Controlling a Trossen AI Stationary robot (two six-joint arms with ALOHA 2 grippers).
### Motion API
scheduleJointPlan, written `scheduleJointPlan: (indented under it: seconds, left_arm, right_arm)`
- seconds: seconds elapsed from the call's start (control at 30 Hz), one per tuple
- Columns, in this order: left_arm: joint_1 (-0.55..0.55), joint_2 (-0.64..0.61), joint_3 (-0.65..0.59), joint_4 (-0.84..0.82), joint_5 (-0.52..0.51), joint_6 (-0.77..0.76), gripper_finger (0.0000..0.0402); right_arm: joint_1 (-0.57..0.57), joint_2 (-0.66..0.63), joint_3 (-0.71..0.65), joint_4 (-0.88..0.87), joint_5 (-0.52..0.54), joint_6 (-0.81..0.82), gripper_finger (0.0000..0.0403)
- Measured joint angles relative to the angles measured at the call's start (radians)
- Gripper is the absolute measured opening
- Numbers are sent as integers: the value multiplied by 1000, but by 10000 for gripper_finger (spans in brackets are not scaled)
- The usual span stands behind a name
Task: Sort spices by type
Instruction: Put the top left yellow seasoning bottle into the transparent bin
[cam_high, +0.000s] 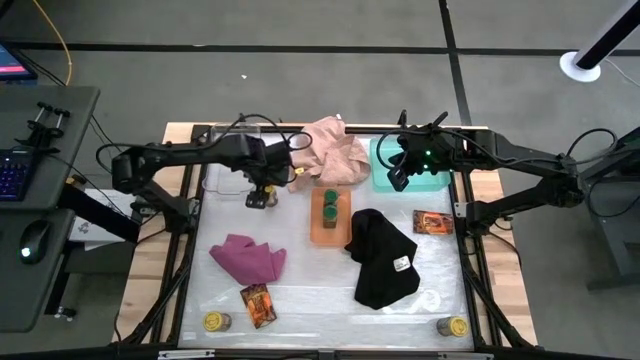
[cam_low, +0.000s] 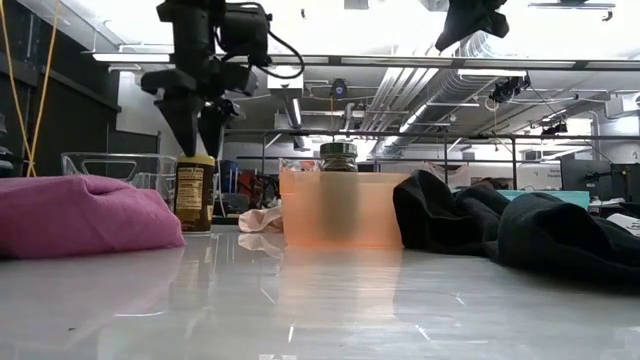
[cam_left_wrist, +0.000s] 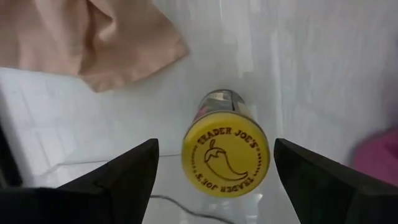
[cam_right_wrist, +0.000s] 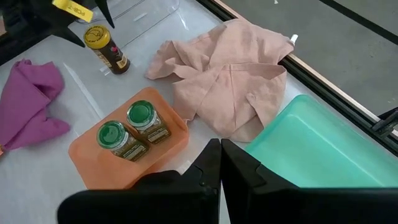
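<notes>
A yellow-lidded spice jar (cam_left_wrist: 227, 155) stands upright on its base on the table (cam_high: 300, 300), also seen in the low view (cam_low: 195, 195). My left gripper (cam_left_wrist: 216, 144) hangs open just above the jar, one finger on either side of the lid and clear of it. Two green-lidded jars (cam_right_wrist: 130, 127) stand in the orange tray (cam_high: 330, 230). Two more yellow-lidded jars (cam_high: 215, 321) (cam_high: 452, 326) stand near the table's near edge. Red-brown packets (cam_high: 258, 305) (cam_high: 433, 222) lie flat. My right gripper (cam_right_wrist: 221, 152) is shut and holds nothing, above the teal tray (cam_right_wrist: 311, 149).
A pink cloth (cam_high: 330, 152) lies bunched between the trays at the far side. A magenta cloth (cam_high: 248, 258) lies near the left jar and a black cloth (cam_high: 382, 258) beside the orange tray. A clear container (cam_high: 228, 165) sits behind my left gripper.
</notes>
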Motion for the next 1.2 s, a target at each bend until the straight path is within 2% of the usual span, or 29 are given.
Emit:
scheduleJointPlan:
  seconds: [0.5, 0.6, 0.7, 0.73, 0.77, 0.93, 1.03, 1.2]
  left_arm:
    - [2, 124, 0, -21, -5, -11, 299]
    - [2, 126, 0, -13, -8, -11, 268]
    - [2, 119, 0, 6, -9, -25, 210]
    - [2, 114, 0, 11, -7, -39, 190]
    - [4, 108, 0, 11, -3, -49, 187]
    - [30, 46, 3, 9, 21, -66, 187]
    - [78, -28, 51, 15, 0, -96, 187]
    - [206, -162, 148, 81, -149, -153, 187]
  right_arm:
    - [0, 0, 0, -4, 0, 0, 0]
    - [0, 0, 0, -4, 0, 0, 0]
    - [0, 0, 0, -5, 0, 0, 0]
    - [0, 0, 0, -5, 0, 0, 0]
    - [0, 0, 0, -4, 0, 0, 0]
    - [0, 0, 0, -4, 0, 0, 0]
    - [0, 0, 0, -4, 0, 0, 0]
    - [0, 0, 0, -4, 1, 0, 0]
